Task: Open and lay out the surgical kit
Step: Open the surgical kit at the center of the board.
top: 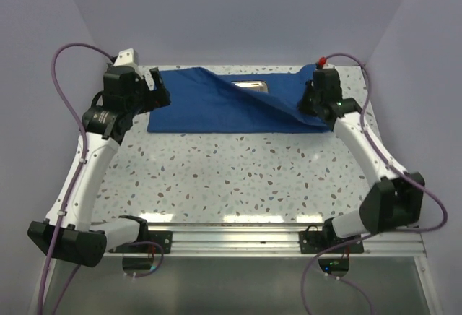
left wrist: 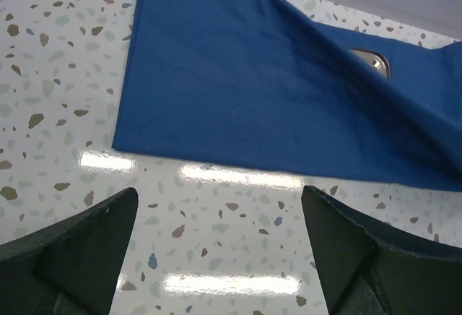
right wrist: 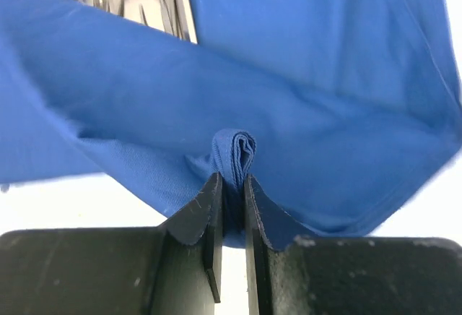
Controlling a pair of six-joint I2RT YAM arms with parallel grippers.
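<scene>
The royal-blue cloth wrap (top: 216, 104) lies at the table's 12 o'clock, against the far edge. Its left half is flat with a straight near edge. The right gripper (right wrist: 231, 182), at 2 o'clock, is clamped narrow on a bunched fold of the wrap's right side. The steel tray (top: 250, 84) peeks out at the wrap's 12 o'clock, with slim steel instruments (right wrist: 164, 1) inside. The left gripper (left wrist: 216, 210), at 10 o'clock, is spread wide over the speckled tabletop (top: 238, 174), just short of the wrap's near-left corner. Broad tabletop runs from the wrap toward 6 o'clock.
</scene>
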